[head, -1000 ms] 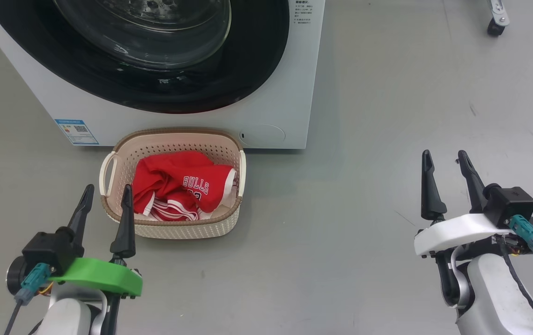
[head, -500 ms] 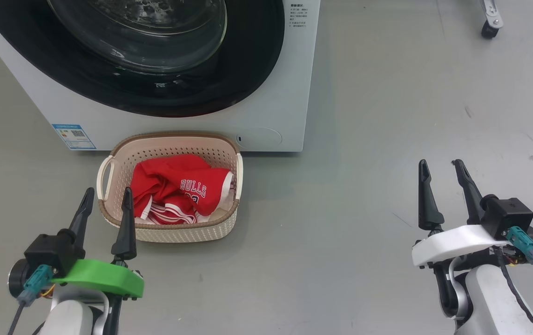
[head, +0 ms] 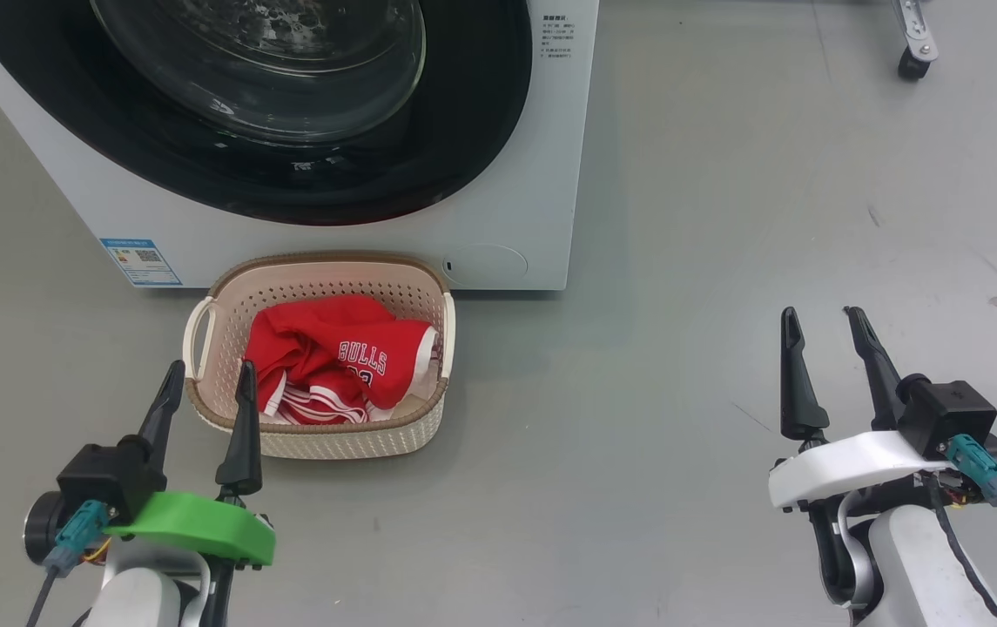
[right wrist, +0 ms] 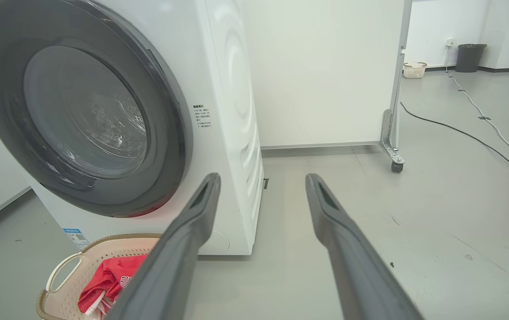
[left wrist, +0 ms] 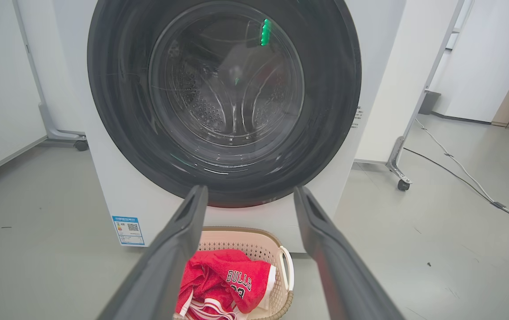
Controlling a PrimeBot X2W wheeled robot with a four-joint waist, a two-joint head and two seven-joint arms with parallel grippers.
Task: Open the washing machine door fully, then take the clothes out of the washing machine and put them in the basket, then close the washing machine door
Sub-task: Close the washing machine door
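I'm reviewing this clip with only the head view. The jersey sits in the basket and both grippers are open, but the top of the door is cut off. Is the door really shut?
Observer: Yes. In the right wrist view the door lies flat against the front of the washing machine, with no gap along its edge.
Operator: Is anything left inside?
Observer: In the left wrist view the drum shows bare perforated steel through the glass, and no fabric is visible.
Operator: What is that caster at my top right?
Observer: It is the foot of a tall white panel standing beside the washing machine.
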